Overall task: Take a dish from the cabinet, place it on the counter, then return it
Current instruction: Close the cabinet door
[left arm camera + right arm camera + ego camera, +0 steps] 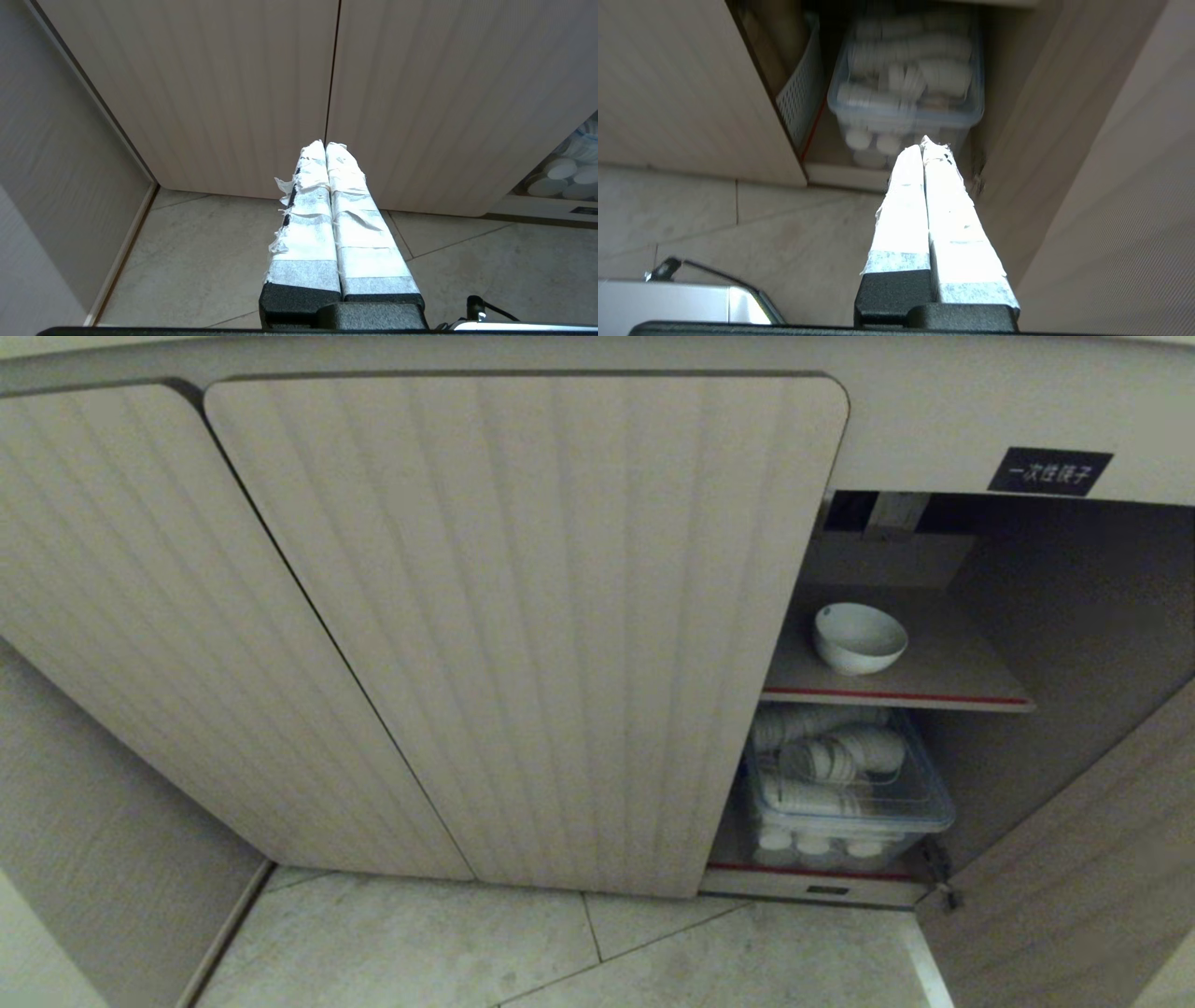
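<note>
On the upper shelf [943, 683] of the open cabinet [523, 616], w/ its red front edge, sits the white bowl [859, 637], upright, alone, toward the left side of the shelf. Below it, on the bottom shelf, a clear plastic box [845, 803] holds stacked ribbed white cups [822, 761] lying on their sides; more round white cup ends show through its front. A white slotted basket [799, 93] stands just beside the box, behind the closed fluted door. Black label [1049, 470] w/ white characters is above the opening. The right-hand door [1074, 896] is swung open; the two doors to the left are closed. Pale tiled floor [560, 943] in front.

Left gripper [325, 145]: tape-wrapped fingers pressed together, empty, in front of the seam between the two closed doors, above the floor.

Right gripper [924, 142]: fingers closed too, nothing held, pointing at the plastic box in the lower compartment, not touching it. Neither gripper is near the bowl.
</note>
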Tool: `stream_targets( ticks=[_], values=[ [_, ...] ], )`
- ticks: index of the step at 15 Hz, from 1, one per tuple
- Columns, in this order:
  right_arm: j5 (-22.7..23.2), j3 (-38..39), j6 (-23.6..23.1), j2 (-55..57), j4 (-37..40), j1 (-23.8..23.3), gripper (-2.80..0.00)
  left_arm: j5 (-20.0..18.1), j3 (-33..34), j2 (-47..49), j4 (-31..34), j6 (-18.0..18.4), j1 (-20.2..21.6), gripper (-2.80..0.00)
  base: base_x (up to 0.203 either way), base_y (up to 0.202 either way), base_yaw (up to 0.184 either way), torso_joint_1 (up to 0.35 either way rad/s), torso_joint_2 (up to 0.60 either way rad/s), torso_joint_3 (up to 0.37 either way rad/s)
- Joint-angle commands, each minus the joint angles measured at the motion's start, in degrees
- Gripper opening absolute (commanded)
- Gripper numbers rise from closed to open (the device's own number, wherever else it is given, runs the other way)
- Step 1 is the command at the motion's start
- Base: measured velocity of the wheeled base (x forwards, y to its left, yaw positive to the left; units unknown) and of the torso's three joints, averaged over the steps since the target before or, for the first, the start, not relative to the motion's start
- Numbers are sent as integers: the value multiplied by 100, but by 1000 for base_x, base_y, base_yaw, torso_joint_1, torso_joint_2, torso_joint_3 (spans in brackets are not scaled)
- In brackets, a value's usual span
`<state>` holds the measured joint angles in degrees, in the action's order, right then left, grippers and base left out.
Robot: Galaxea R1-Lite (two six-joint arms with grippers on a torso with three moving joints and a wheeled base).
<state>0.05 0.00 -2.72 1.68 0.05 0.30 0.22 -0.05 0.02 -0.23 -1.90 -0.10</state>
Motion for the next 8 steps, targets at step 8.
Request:
stream_targets(
  ticks=[8],
  values=[
    [13, 0, 114, -168, -5, 5, -280, 4, 5, -2, -4, -3, 1, -280, 0, 0, 0, 0, 0, 0]
  ],
)
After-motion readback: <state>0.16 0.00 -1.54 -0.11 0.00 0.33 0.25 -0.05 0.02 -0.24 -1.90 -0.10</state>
